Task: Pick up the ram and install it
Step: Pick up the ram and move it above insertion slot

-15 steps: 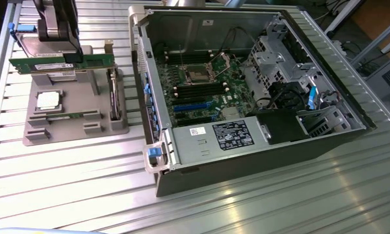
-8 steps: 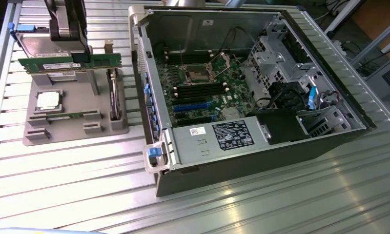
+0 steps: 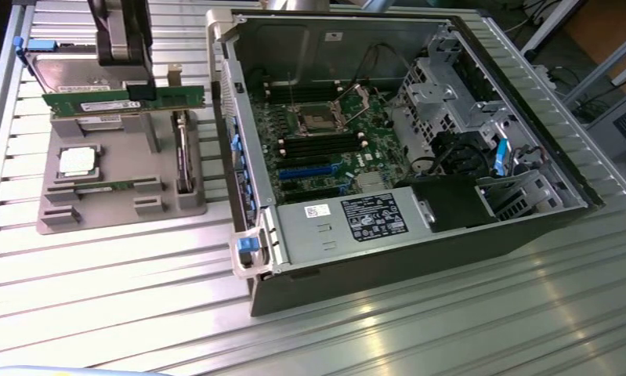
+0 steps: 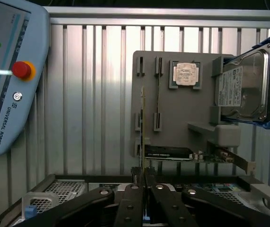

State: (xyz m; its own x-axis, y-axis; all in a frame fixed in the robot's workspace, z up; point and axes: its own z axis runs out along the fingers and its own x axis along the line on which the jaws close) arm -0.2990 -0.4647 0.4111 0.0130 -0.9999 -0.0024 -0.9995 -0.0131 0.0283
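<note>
The ram point(image 3: 122, 100) is a long green stick with a white label. It hangs level just above the grey holder tray point(image 3: 114, 211) at the exterior view's upper left. My gripper point(image 3: 140, 92) comes down from above and is shut on the stick's upper edge, right of its middle. In the wrist view the ram point(image 4: 142, 127) shows edge-on as a thin line running out from between the closed black fingers point(image 4: 134, 198). The open computer case point(image 3: 563, 168) lies to the exterior view's right, and the black memory slots point(image 3: 315, 146) sit on its motherboard beside the processor socket.
The tray also carries a square silver processor chip point(image 3: 77, 160), an upright expansion card point(image 3: 184, 153), a hard drive point(image 3: 72, 70) in a blue-clipped caddy and another green stick point(image 4: 158, 94) standing in slots. A teach pendant point(image 4: 12, 71) lies on the slatted metal table point(image 3: 135, 298).
</note>
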